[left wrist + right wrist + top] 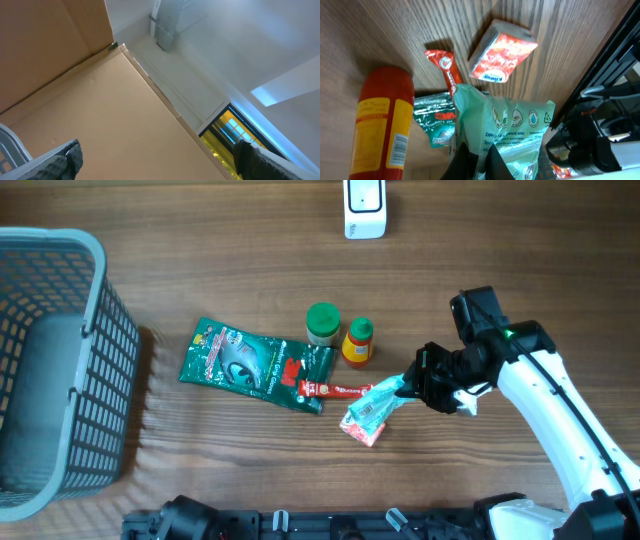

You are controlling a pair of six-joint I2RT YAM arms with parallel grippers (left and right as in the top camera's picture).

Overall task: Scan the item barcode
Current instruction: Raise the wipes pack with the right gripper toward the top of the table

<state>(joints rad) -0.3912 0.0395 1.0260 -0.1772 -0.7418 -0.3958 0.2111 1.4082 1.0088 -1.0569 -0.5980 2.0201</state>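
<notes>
Right gripper point(477, 154): the jaws are closed on one edge of the mint-green pouch point(517, 127), so the item is pinched directly between the fingers (its barcode cannot be made out). The pouch is seen overlapping a small red carton point(362, 430) on the wooden table point(520, 270). A red sachet point(335, 390), dark green packet point(245, 362), yellow bottle point(358, 342) and green-lidded jar point(322, 323) are grouped nearby. The white scanner point(364, 208) is placed well apart, at the far edge. Left gripper point(157, 156): the jaws are spread wide and nothing is held.

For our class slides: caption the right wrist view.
Shut jaws hold a mint-green pouch over a red box, red sachet and yellow-labelled bottle on wood.
</notes>
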